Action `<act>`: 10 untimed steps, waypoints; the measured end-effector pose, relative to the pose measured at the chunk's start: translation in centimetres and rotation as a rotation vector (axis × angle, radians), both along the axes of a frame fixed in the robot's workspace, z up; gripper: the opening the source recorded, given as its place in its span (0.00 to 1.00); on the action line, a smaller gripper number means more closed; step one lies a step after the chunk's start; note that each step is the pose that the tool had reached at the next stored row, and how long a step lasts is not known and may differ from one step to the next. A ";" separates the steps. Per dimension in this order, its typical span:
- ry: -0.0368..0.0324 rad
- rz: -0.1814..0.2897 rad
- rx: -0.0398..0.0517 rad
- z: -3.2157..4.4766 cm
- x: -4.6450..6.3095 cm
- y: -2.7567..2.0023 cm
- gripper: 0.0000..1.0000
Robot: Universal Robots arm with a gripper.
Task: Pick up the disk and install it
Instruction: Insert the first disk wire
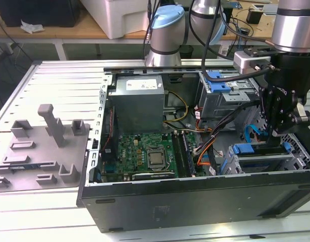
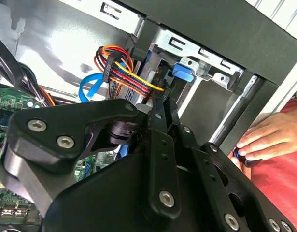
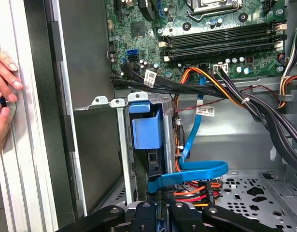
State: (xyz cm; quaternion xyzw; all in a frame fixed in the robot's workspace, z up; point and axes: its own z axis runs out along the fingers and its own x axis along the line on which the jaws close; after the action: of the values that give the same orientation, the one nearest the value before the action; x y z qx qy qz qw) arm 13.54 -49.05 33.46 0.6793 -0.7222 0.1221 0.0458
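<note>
Gripper is hanging inside the drive cage, jaws pinched narrow on the disk. Disk is sitting edge-on in its slot, probably to line up with the rails. Person's hand is beyond the case wall.

We record a slatted metal table: grey fixture plate at its edge on the exterior view's left, open computer case just beside.
</note>
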 end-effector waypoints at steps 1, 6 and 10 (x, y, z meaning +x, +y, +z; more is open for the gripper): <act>0.0000 0.000 0.0001 -0.02 0.0 0.00 0.17; 0.0000 0.000 0.0003 -0.03 0.0 0.00 0.17; 0.0000 0.000 0.0003 0.00 0.0 0.00 0.17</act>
State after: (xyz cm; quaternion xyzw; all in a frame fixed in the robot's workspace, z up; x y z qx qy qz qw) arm 13.54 -49.05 33.46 0.6793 -0.7222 0.1220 0.0456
